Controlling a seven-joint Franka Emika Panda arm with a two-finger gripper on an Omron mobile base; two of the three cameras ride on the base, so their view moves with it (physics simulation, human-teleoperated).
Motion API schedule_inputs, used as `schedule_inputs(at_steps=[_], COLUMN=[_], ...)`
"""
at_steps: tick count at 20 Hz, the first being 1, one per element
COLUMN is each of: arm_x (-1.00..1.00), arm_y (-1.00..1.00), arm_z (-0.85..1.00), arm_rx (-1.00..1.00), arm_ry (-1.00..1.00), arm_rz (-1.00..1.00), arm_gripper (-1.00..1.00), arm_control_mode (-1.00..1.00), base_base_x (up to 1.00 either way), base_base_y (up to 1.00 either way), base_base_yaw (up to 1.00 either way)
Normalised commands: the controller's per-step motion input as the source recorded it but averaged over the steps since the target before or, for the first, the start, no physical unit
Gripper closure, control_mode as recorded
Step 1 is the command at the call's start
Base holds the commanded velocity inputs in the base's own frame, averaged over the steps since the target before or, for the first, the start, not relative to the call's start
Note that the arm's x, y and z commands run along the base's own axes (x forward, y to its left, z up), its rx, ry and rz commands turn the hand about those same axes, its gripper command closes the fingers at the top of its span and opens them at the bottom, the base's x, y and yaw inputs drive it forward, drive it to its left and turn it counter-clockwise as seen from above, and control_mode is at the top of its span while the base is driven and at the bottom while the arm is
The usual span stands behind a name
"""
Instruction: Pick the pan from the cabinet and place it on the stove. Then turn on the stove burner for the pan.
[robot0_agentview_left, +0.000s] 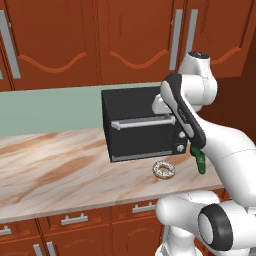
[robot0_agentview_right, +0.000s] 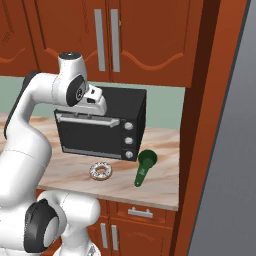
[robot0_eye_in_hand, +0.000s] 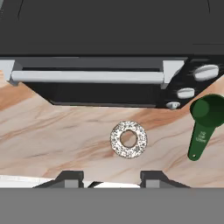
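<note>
On the counter (robot0_eye_in_hand: 52, 131), a sprinkled donut (robot0_eye_in_hand: 128, 139) and a green scoop (robot0_eye_in_hand: 203, 124) lie before the black toaster oven (robot0_eye_in_hand: 109, 52); the empty claw (robot0_eye_in_hand: 111, 178) hovers with fingers apart.

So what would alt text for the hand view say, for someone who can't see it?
Looking down past two dark fingertips, held apart with nothing between them, at a sprinkled doughnut on a marble counter. Behind it stands a black toaster oven with a silver bar handle; a green measuring scoop lies to the right.
</note>
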Motion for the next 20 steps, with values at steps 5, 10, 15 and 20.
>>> schedule_inputs(at_steps=[5, 10, 15, 20], arm_x=[-0.18, -0.28, -0.1, -0.01], arm_y=[0.01, -0.14, -0.15, -0.15], arm_z=[0.0, 0.05, 0.4, 0.61], arm_rx=[0.0, 0.0, 0.0, 0.0], arm_ry=[-0.02, -0.26, -0.37, -0.34], arm_rz=[0.0, 0.01, 0.02, 0.0], arm_gripper=[-1.0, -1.0, -1.0, -1.0], arm_control_mode=[-1.0, -1.0, -1.0, -1.0], base_base_x=[0.0, 0.0, 0.0, 0.0], base_base_y=[0.0, 0.0, 0.0, 0.0], base_base_yaw=[0.0, 0.0, 0.0, 0.0])
